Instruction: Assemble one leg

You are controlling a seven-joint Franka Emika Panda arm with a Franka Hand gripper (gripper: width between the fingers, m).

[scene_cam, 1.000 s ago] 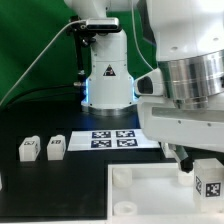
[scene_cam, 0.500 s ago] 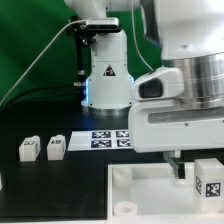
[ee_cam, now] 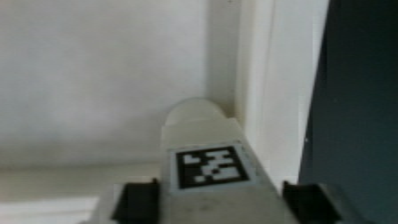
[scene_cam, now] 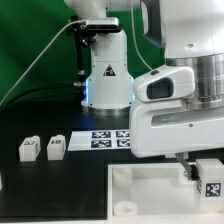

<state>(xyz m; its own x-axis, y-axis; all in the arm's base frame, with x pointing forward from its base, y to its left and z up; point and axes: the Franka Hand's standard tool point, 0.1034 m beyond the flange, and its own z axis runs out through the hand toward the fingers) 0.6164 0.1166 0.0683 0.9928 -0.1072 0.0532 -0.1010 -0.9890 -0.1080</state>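
My gripper (scene_cam: pixel 199 166) is shut on one leg (scene_cam: pixel 212 183), a small white block with a black-and-white tag, over the right end of the large white panel (scene_cam: pixel 150 196). In the wrist view the leg (ee_cam: pixel 214 150) sits between my two dark fingers (ee_cam: pixel 139 203), and my gripper (ee_cam: pixel 226 206) points its far end into an inner corner of the panel (ee_cam: pixel 89 90), close to the raised rim. I cannot tell whether the leg touches the panel. Two more legs (scene_cam: pixel 28 149) (scene_cam: pixel 56 147) stand on the black table at the exterior view's left.
The marker board (scene_cam: pixel 112 138) lies on the table in front of the arm's white base (scene_cam: pixel 105 72). A round corner socket (scene_cam: pixel 121 177) rises at the panel's left end. The black table (ee_cam: pixel 365 100) lies beside the panel's rim.
The arm's wrist housing has turned in place. The held leg stays over the panel's right end.
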